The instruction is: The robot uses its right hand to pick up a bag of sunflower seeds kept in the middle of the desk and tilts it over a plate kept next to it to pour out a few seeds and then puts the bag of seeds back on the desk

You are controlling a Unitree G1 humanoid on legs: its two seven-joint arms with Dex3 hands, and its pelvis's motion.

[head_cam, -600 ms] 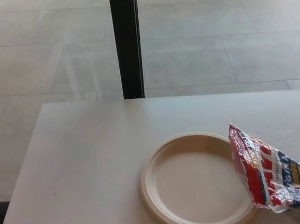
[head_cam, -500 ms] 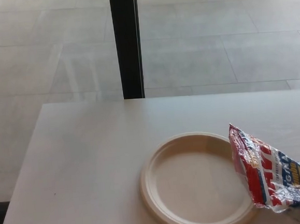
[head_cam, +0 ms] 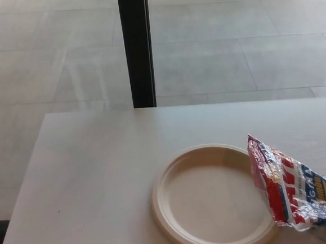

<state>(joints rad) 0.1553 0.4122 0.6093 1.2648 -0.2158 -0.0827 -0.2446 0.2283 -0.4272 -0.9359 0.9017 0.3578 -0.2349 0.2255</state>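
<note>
One red-white seed bag (head_cam: 293, 193), lettering partly legible "GA", overlapping plate (head_cam: 175, 206).

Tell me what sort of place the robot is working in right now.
Probably an office or lobby-like hall, though that is a guess: a plain white desk stands on a large-tiled polished floor beside a dark pillar. On the desk are a paper plate and a seed bag.

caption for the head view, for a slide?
Seed bag overlapping the right rim of an empty plate on the desk; no hands visible.
</note>
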